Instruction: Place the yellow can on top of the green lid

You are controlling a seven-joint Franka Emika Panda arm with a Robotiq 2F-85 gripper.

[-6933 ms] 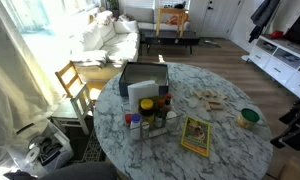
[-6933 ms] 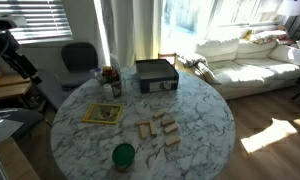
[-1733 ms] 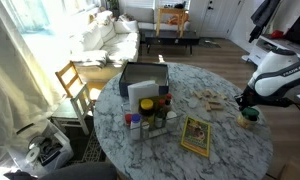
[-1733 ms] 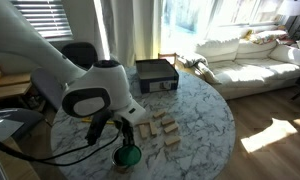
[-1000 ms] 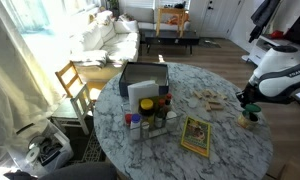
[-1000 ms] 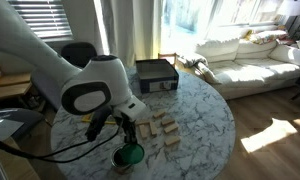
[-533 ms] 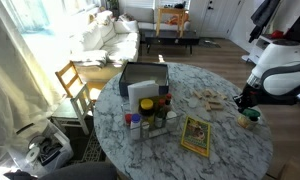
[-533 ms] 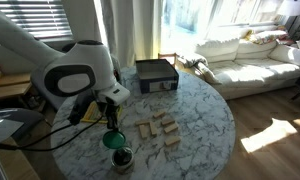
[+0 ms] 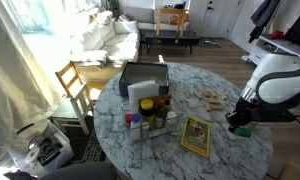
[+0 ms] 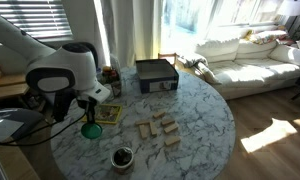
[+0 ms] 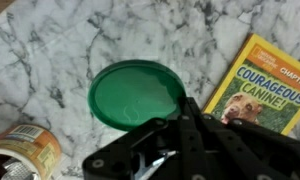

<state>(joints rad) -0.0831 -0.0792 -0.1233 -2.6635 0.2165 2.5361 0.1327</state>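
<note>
**Marble table (image 10: 195, 140): green lid (image 10: 90, 130) pinched by the gripper (image 10: 90, 121), yellow can (image 10: 121, 158) standing apart**

Bright living room behind, with a pale sofa (image 9: 105, 40) and strong daylight at the windows. Round, white-veined table filling the middle of both exterior views. White robot arm (image 10: 55, 75) bent over the table's rim, bulky in both exterior views, wrist turned down toward the marble.

Black box (image 10: 156, 75) on the far half of the table, with a cluster of bottles (image 9: 150, 115) just beside it. Wooden blocks (image 10: 160, 128) scattered loose near the table's middle, apart from the rest. Yellow booklet (image 11: 265, 85) lying flat, a dog on its cover, part of the title readable in the wrist view.

Yellow can upright near the table's edge in an exterior view, open at the top and dark inside. Shows again at the lower left corner of the wrist view (image 11: 20, 152), cut off by the frame. Stands on bare marble, not on the lid.

Green lid directly under the gripper, just beside the booklet's corner and apart from the can. Seen in the wrist view (image 11: 135, 95) as a plain round disc between can and booklet, touching neither. Fingers (image 11: 195, 125) drawn together on the lid's rim, at the edge nearest the wrist camera. The lid hangs clear of the marble.
</note>
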